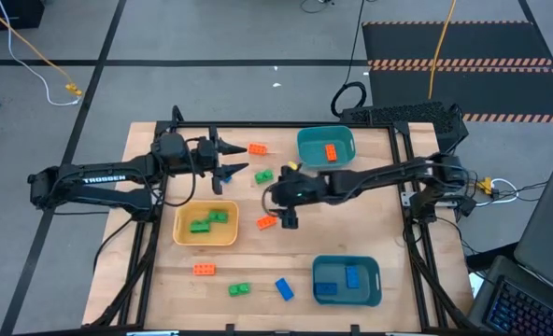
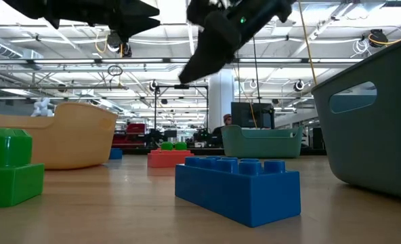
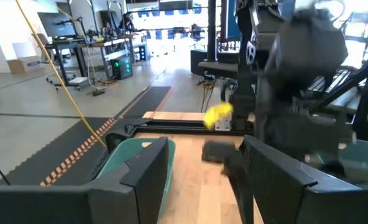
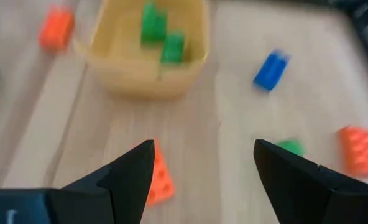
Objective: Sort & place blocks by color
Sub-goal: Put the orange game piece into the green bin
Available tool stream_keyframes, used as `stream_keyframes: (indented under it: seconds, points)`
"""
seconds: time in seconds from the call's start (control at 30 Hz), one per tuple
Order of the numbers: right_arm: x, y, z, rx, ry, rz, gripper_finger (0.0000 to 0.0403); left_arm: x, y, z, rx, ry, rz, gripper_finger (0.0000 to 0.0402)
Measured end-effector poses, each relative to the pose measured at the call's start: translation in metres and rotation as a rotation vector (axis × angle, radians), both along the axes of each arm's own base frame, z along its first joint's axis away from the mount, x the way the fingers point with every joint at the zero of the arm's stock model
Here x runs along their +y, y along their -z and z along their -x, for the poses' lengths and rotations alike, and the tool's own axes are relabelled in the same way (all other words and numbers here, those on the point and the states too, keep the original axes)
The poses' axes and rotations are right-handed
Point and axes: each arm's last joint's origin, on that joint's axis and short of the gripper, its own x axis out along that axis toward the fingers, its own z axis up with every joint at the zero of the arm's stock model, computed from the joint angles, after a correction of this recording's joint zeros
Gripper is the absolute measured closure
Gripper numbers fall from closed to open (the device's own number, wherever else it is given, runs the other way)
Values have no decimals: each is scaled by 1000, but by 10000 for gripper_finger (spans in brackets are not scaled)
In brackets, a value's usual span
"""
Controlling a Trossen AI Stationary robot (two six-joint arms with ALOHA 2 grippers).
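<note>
Blocks lie scattered over the wooden table (image 1: 370, 252), some already sorted into trays. Two green blocks (image 1: 207, 222) sit in the yellow tray (image 1: 205, 237) left of centre, one orange block (image 1: 331, 152) in the teal tray (image 1: 325, 138) at the far side, and two blue blocks (image 1: 341, 279) in the darker teal tray (image 1: 347, 295) at the near right. Loose ones remain: an orange block (image 1: 257, 148) at the far side, a green block (image 1: 263, 175) near the middle, an orange block (image 1: 266, 222) just right of the yellow tray, and along the near edge another orange block (image 1: 204, 270), a green block (image 1: 239, 290) and a blue block (image 1: 284, 288). The right gripper (image 1: 288, 220) hangs over the middle of the table with its fingers spread and nothing between them; in its wrist view the orange block beside the yellow tray shows partly behind one finger (image 4: 131, 180), seemingly below the gripper and not touched. The left gripper (image 1: 232, 157) is held above the table on the far left, pointing toward the middle, its fingers parted and holding nothing.
</note>
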Motion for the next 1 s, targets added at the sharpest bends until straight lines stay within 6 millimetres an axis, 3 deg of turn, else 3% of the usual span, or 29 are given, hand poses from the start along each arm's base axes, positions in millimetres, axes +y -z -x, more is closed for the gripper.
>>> stream_keyframes:
  seconds: [0.33, 0.73, 1.0]
  points:
    - [8, 45, -36, 227, -95, -49, 135, -1, 4, 1, 40, 2, 12, 197]
    - [12, 75, -44, 271, -140, -103, 135, -1, 5, 1, 49, 3, 11, 197]
    - [12, 81, -47, 264, -144, -96, 135, -3, 9, 1, 96, 13, 32, 197]
